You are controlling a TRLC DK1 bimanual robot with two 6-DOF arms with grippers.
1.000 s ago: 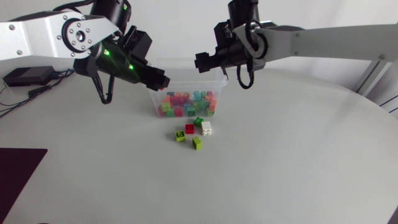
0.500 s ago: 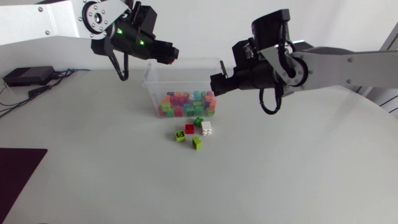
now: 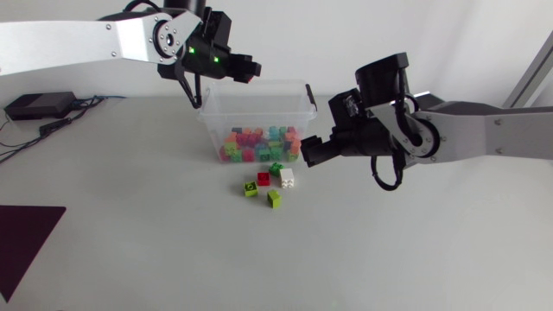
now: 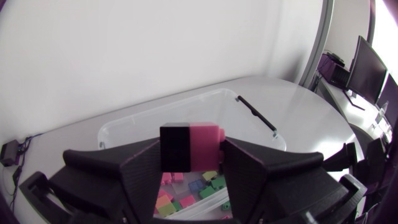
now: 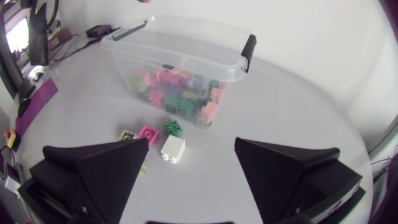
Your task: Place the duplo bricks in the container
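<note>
Over the table, from the head camera: the pale grey table (image 3: 415,250) lay broad, with a dark purple mat (image 3: 26,238) at its near left corner and a small black box (image 3: 34,105) with cables by the far left edge. The clear container (image 3: 259,104) stood at the far middle, its floor covered in a jumble of small colourful bricks (image 3: 259,142). Just in front of it sat five loose ones, close together: a green brick (image 3: 276,169), a white brick (image 3: 286,179), a red brick (image 3: 263,179), a lime brick (image 3: 251,187) and a second lime brick (image 3: 274,199). The left gripper (image 3: 240,69) hung above the container's far left rim. The right gripper (image 3: 313,151) was low beside the container's right end, near the loose cluster.

From the left wrist: the fingers were clamped from both sides on a pink brick (image 4: 202,146), held right over the open container, with the colourful bricks showing beneath.

From the right wrist: the claw stood wide, with nothing between its fingers. The white brick and green brick lay on the table ahead of it, and the container with its black handle (image 5: 248,45) stood beyond them.
</note>
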